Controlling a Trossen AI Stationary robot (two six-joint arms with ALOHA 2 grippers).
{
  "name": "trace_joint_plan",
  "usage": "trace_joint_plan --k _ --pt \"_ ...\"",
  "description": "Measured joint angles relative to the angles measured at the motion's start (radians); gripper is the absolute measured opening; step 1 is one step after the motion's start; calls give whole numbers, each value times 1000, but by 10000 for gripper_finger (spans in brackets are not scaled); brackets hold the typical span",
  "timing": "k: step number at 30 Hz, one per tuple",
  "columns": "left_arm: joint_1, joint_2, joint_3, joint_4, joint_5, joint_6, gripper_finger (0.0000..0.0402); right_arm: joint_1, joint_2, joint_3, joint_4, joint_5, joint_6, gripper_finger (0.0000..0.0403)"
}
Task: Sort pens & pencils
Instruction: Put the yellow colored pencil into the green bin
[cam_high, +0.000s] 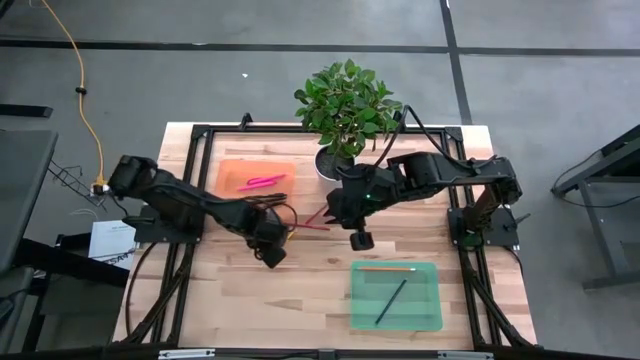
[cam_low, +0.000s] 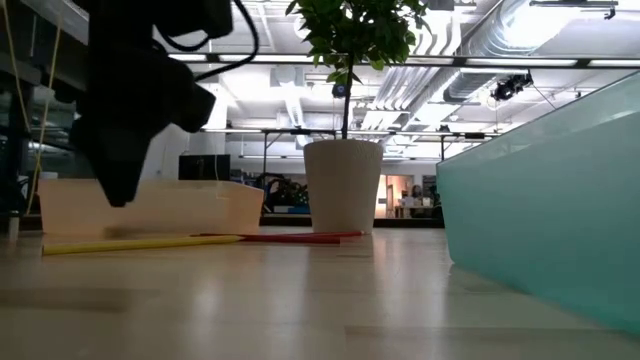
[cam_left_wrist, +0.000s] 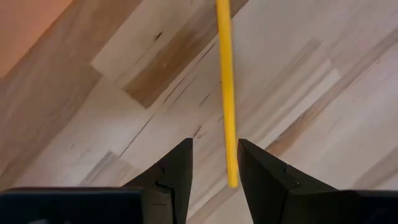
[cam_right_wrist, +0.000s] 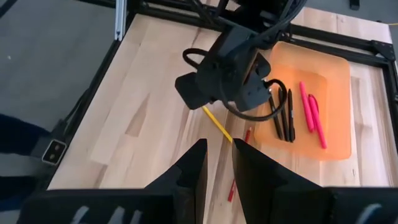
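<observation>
Our left hand hovers spread over the yellow pencil on the counter, straddling it for a pinch. Right hand waits mid-counter, fingers slightly parted, empty as far as we can tell. Pens sit in the orange tray, pencils in the green tray.

left gripper — fingers apart | yellow pencil — end between them | wooden table
</observation>
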Motion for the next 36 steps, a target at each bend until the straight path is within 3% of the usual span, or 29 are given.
trace_joint_plan --k 10,36 --pt "-1 119 74 -3 -18 27 115 -10 0 0 -11 -41 -23 67" --pt "-8 131 126 -57 -93 53 115 -12 0 0 -9 -58 -15 67"
